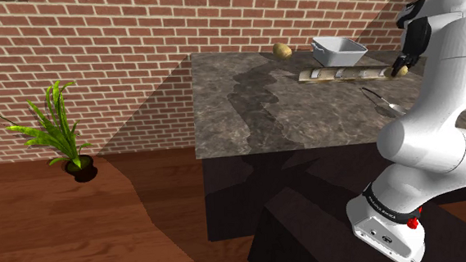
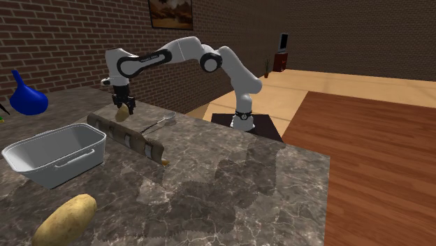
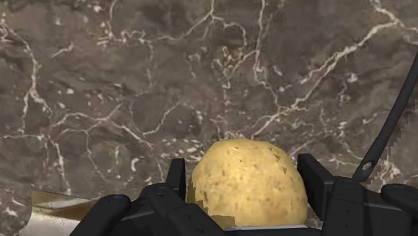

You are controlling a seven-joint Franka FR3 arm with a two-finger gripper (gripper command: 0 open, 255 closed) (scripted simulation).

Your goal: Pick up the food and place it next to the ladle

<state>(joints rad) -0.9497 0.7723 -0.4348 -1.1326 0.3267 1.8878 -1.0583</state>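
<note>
My black gripper [image 2: 124,107] is shut on a yellow-brown potato [image 2: 122,114] and holds it a little above the dark marble counter [image 2: 244,175]. In the wrist view the potato [image 3: 248,181] sits clasped between both fingers [image 3: 313,178], with bare marble beneath. The metal ladle [image 2: 157,124] lies on the counter just beside the gripper, on the robot's side; its thin dark handle [image 3: 395,121] curves past the right finger. From the shoulder view, the gripper [image 1: 402,65] hangs over the long loaf's end, and the ladle [image 1: 383,98] lies nearer the stand.
A long baguette-like loaf [image 2: 126,136] lies across the counter close under the gripper. Beyond it stand a white tub [image 2: 56,152], a second potato [image 2: 66,220] near the counter corner and a blue vase [image 2: 26,98]. A potted plant [image 1: 59,131] stands on the floor.
</note>
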